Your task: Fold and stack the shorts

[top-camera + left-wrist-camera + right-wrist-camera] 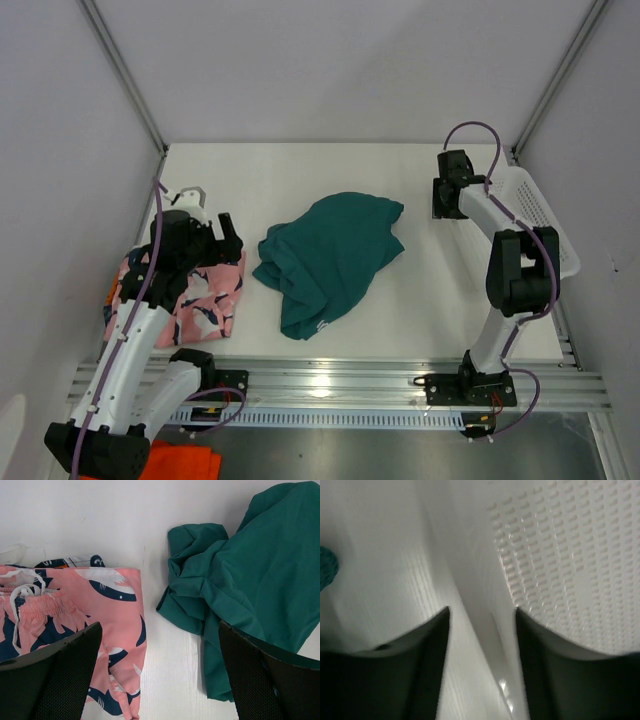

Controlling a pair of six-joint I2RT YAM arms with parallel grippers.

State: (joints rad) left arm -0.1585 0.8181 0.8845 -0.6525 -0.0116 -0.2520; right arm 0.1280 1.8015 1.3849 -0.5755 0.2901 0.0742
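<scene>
- Print shorts (75, 561): only a sliver shows, under the far edge of the pink shorts (205, 300). Their axis cannot be told.
- Pink shorts: they lie flat at the table's (420, 300) left side, and the left arm covers part of them in the top view. In the left wrist view, the gathered waistband and white drawstring are at the picture's left and cut off by the frame.
- Teal shorts (330, 260): they are crumpled at the table's centre, just beside the pink shorts but apart from them. The long axis runs diagonally from near-centre to far-right. Folds hide the waistband and leg openings.
- Left gripper (160, 680): the jaws are spread wide and hold nothing. It hangs over the bare strip between the pink and teal shorts.
- Right gripper (482, 615): the jaws are parted with the basket's wall seen between them. It is at the basket's (535, 215) left wall, at the far right. The wrist view is blurred, so contact with the basket cannot be told.
- Orange cloth (185, 462): it lies below the table's near edge and is cut off by the frame.
</scene>
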